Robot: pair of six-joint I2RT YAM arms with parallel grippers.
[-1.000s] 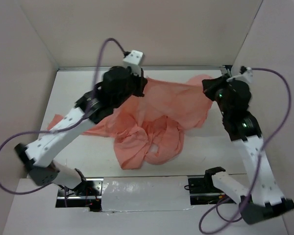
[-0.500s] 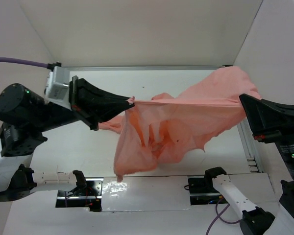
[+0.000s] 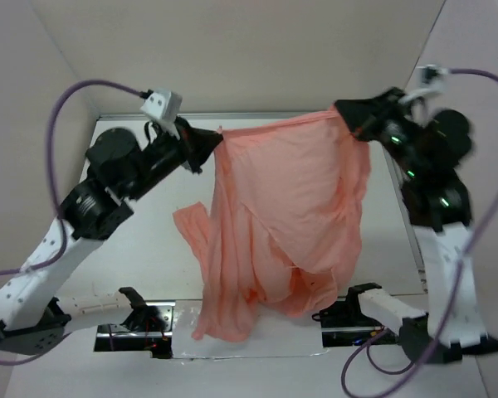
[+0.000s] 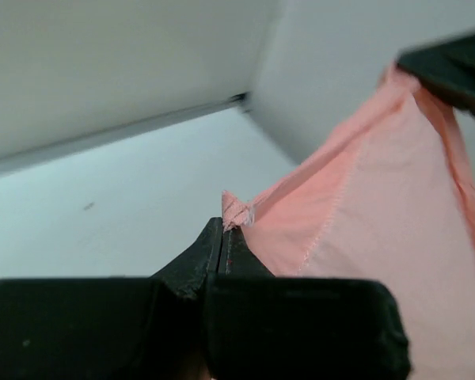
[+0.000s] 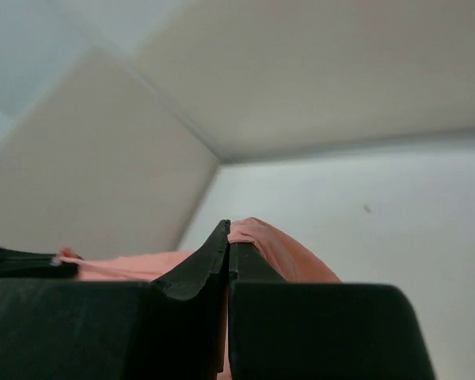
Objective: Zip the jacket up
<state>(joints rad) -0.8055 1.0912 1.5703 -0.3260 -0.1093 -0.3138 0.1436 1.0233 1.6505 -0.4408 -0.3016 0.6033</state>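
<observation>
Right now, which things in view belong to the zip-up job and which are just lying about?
Job: jacket, hanging stretched; left end effector and right end effector, each shut on its top edge.
Just there: purple cables, table, enclosure walls.

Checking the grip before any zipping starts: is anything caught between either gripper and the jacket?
Nothing visible. The left gripper and the right gripper are each shut directly on the jacket's top edge. The fabric is stretched between them, and the rest hangs down over the table.
</observation>
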